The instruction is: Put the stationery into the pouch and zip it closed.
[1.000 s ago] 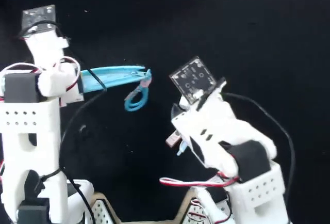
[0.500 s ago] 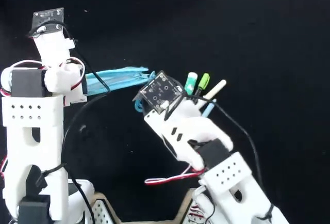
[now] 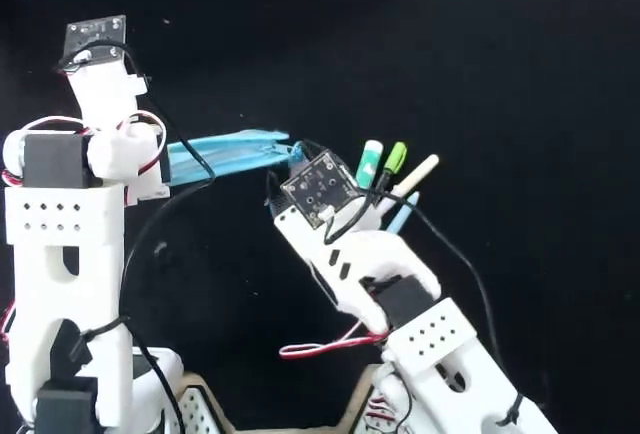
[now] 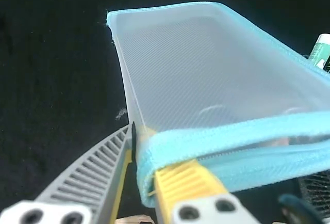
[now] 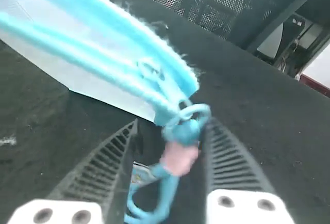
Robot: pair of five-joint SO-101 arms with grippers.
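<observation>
— Two arms, both close to us at the front of the black counter. What has the right arm got?
— Nothing gripped. The right jaws are spread, one on each side of the zip pull, a pink tab with a blue loop dangling below it. I can't see either one pressing on it.
— And where does the pull sit?
— At the end of the pouch nearest that arm. The pouch is clear plastic with a light blue zip band. It stretches sideways between the two arms, band facing up.
— Who's holding it?
— The left jaws, clenched on the opposite end, right at the zip band, with a yellow pad against it. The left arm stands tall over that end.
— Is the zip done up?
— Can't tell from here.
— The stationery?
— Four pieces lie on the counter just past the right arm's wrist: a white-and-green marker, a green highlighter, a cream pen and a pale blue pen. They are side by side, near the pouch's pull end and outside it.
</observation>
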